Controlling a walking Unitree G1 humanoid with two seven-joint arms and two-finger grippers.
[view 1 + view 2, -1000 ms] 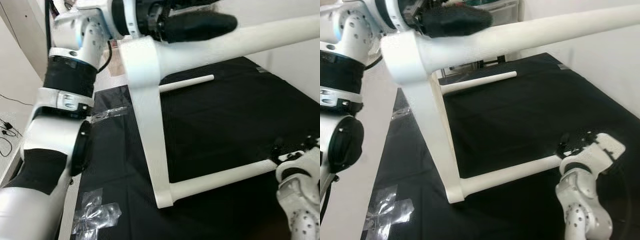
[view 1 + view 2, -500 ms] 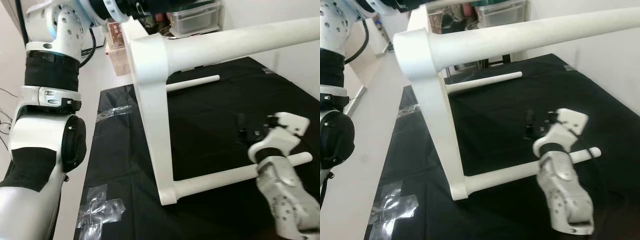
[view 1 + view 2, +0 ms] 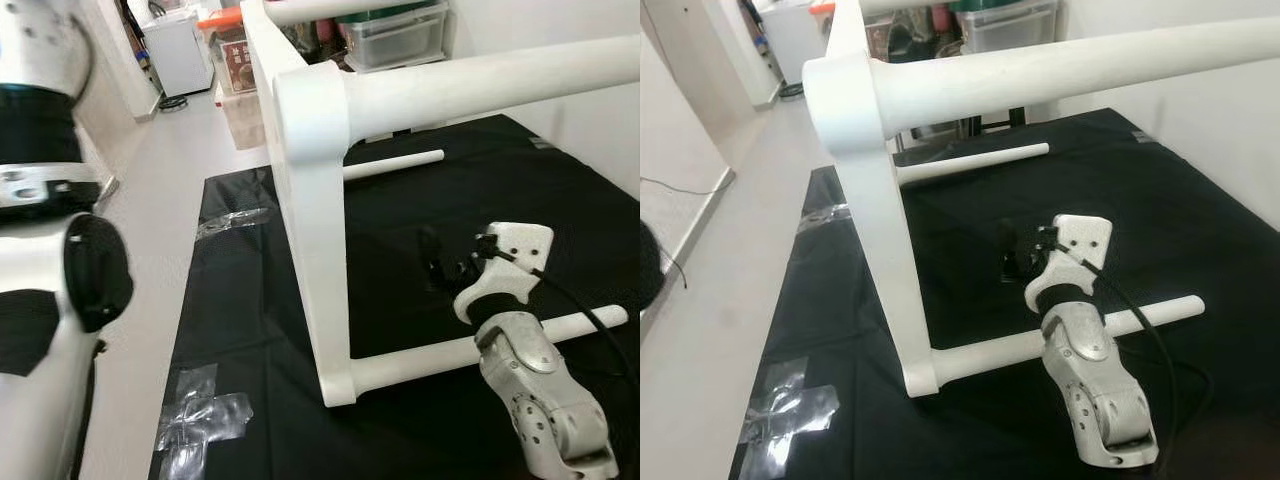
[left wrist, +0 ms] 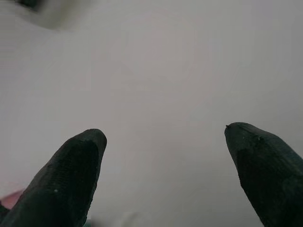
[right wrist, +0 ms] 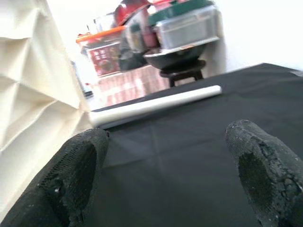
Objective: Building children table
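Right tool (image 5: 163, 175) has risen above the lower leg (image 3: 560, 328), fingers spread, empty. Left tool (image 4: 165, 165) gapes wide, facing blank white. Table frame (image 3: 310, 240) on its side on black mat (image 3: 240, 290): rigid, light, bulky; grip legs.

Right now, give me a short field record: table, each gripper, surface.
table: white children's table on its side on the black mat, legs horizontal
lower near leg: runs across just above the mat, behind the right arm
far leg: lies low over the mat
right gripper: open, holding nothing, over the mat, facing the far leg
left gripper: open, facing a plain white surface
floor: clear tape at mat edge
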